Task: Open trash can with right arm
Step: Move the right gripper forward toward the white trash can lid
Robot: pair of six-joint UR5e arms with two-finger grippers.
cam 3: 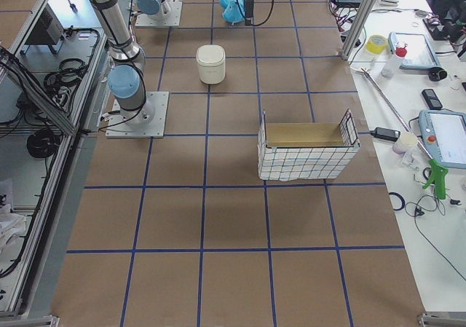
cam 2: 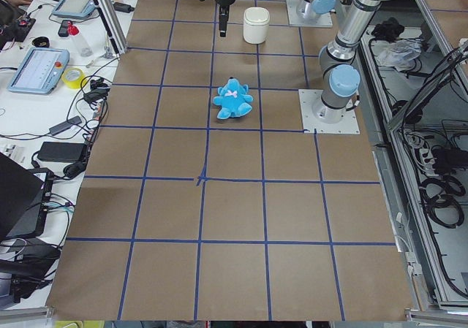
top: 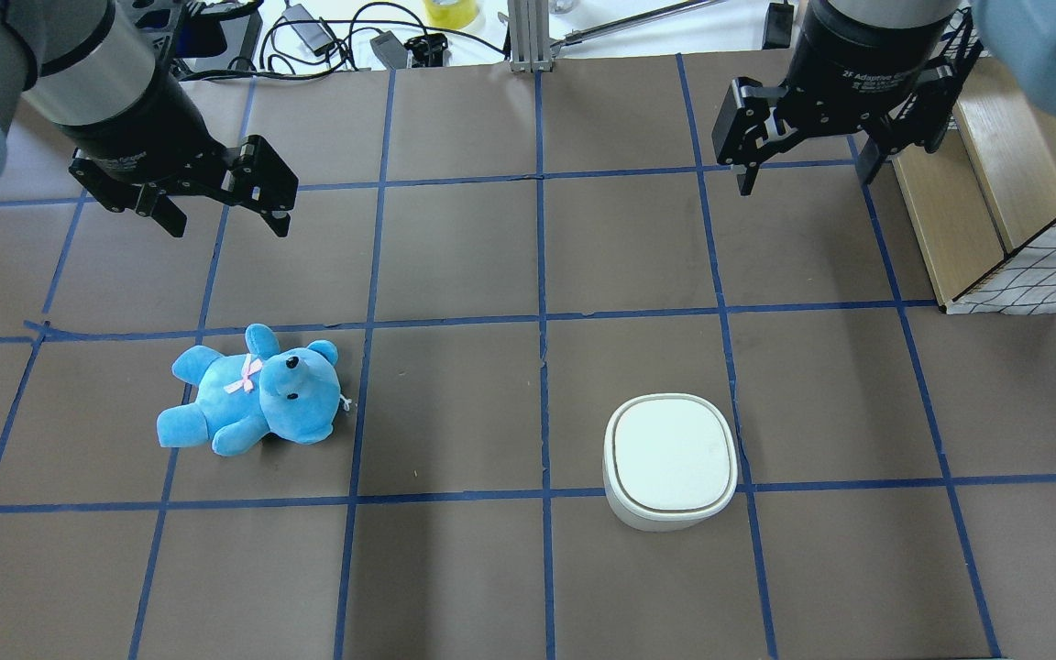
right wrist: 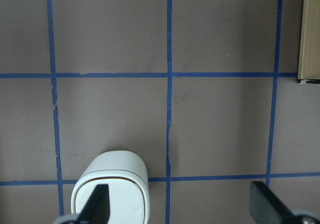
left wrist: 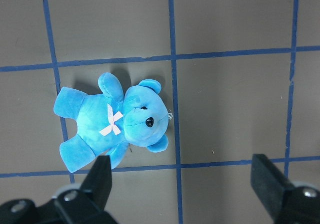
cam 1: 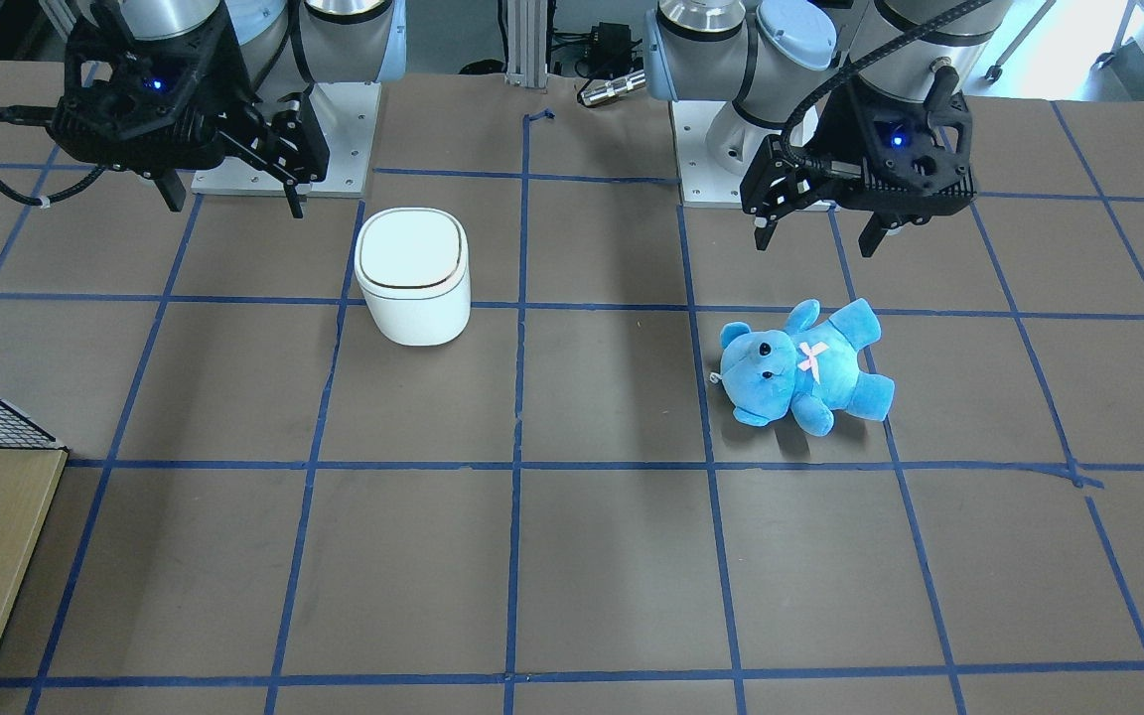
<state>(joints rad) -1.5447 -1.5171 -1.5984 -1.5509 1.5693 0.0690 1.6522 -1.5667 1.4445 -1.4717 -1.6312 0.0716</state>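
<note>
The white trash can (cam 1: 411,278) stands upright on the brown table with its lid shut; it also shows in the overhead view (top: 670,458) and at the bottom left of the right wrist view (right wrist: 111,191). My right gripper (top: 806,181) is open and empty. It hangs above the table, well beyond the can and a little to its right, apart from it (cam 1: 234,207). My left gripper (top: 227,229) is open and empty, above the table just beyond the blue teddy (top: 253,392), which lies on its back (left wrist: 115,124).
A wood-lined wire basket (top: 995,220) stands at the table's right edge, close to the right gripper. Blue tape lines grid the table. Cables and a tape roll (top: 451,11) lie beyond the far edge.
</note>
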